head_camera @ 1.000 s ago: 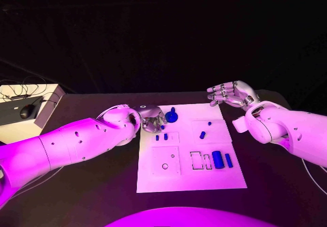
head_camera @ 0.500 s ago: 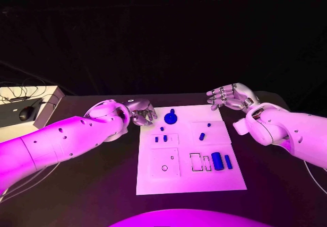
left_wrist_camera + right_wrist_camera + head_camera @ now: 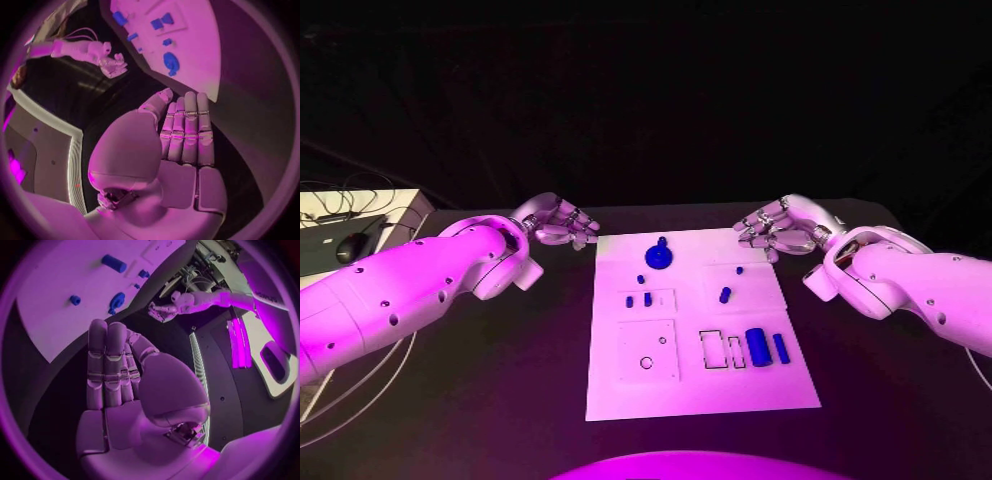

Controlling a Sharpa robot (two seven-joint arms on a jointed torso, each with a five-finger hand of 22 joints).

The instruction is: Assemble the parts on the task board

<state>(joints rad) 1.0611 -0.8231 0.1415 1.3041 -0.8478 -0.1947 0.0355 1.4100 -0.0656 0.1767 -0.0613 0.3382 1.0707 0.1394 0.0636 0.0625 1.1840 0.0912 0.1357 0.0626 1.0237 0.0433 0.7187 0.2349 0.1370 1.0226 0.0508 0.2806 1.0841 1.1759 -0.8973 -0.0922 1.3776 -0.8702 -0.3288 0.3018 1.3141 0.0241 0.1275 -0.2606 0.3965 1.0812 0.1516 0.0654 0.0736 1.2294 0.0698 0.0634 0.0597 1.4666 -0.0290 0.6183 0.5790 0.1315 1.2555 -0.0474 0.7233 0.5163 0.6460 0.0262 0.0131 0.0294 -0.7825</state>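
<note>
Left hand (image 3: 557, 222), right hand (image 3: 779, 225) flank task board (image 3: 697, 385), fingers straight, apparently empty.

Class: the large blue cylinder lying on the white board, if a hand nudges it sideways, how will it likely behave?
The blue cylinder lies on its side on the flat task board, so it would probably roll. It looks solid and rigid, unlikely to bend. Its smooth surface may slip in a loose grasp.

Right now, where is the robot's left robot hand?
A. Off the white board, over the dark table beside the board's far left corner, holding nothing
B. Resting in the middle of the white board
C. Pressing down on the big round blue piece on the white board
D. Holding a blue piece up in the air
A: the left robot hand is over the dark table, off the task board, fingers straight and holding nothing.
</note>
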